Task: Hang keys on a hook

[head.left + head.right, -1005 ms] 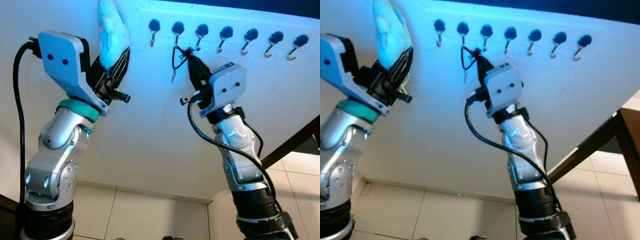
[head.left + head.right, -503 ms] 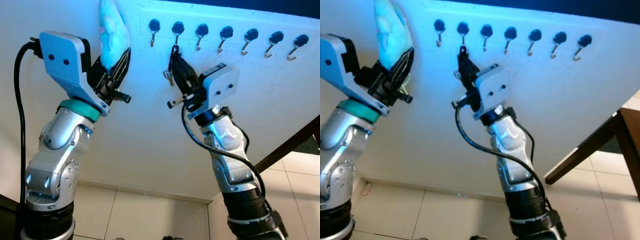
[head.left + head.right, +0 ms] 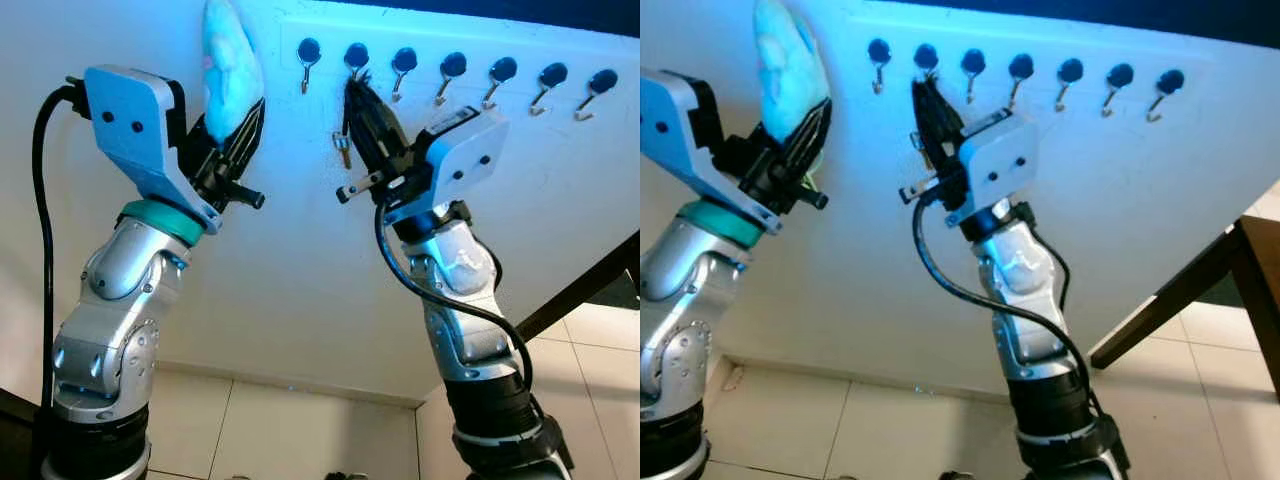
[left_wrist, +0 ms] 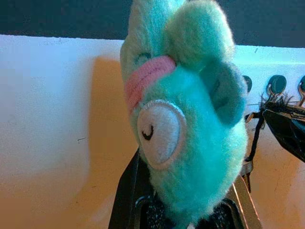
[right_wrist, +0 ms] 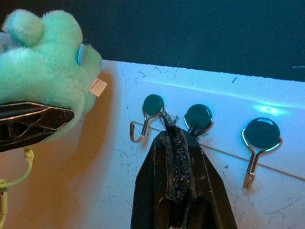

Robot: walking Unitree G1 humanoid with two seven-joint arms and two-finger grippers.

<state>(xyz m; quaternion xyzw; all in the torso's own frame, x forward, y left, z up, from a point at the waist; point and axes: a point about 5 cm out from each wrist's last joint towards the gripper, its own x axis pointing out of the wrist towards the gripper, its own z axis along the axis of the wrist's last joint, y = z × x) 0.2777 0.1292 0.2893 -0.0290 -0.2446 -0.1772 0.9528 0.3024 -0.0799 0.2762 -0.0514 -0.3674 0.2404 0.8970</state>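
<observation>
A row of several metal hooks with dark round caps [image 3: 452, 66] runs along the white wall. My right gripper [image 3: 353, 88] is raised with its tips just under the second hook [image 3: 356, 55]. It is shut on the black frayed cord [image 5: 174, 143] of the keys. A small key [image 3: 343, 148] dangles beside its fingers. The cord's top end reaches the second hook's cap [image 5: 198, 117]; whether it is over the hook I cannot tell. My left gripper [image 3: 240, 118] is held up to the left of the hooks, shut on a teal plush toy [image 3: 228, 62].
The first hook [image 5: 145, 119] and the third hook [image 5: 259, 138] hang bare on either side. A dark wooden table edge [image 3: 590, 285] slants in at the right. Pale floor tiles [image 3: 300, 430] lie below the wall.
My right gripper has swung left from between the second and third hooks, then risen until its tips are right under the second hook, carrying the keys. The left arm has barely moved.
</observation>
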